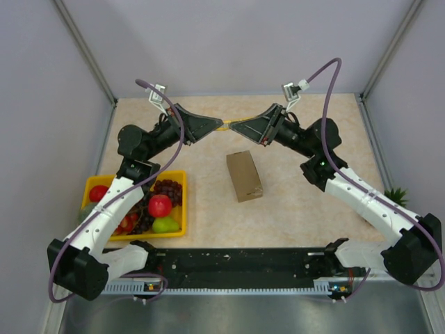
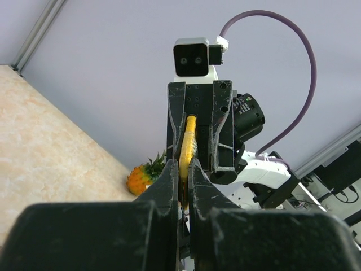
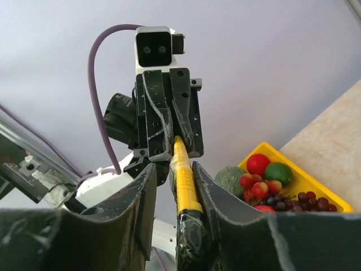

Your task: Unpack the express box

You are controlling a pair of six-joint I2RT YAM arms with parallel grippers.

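Note:
The express box, a small plain brown carton, lies shut in the middle of the table. Both arms are raised above the far side of it, tip to tip. My left gripper is shut on one end of a slim yellow tool with a black, tape-wrapped end. My right gripper straddles the tool's other end. One of its fingers touches the tool, and a gap shows on the other side. Neither gripper touches the box.
A yellow fruit tray with grapes, apples and a lime sits at the near left, under the left arm. A small toy pineapple stands at the table's right edge. Grey walls enclose the table.

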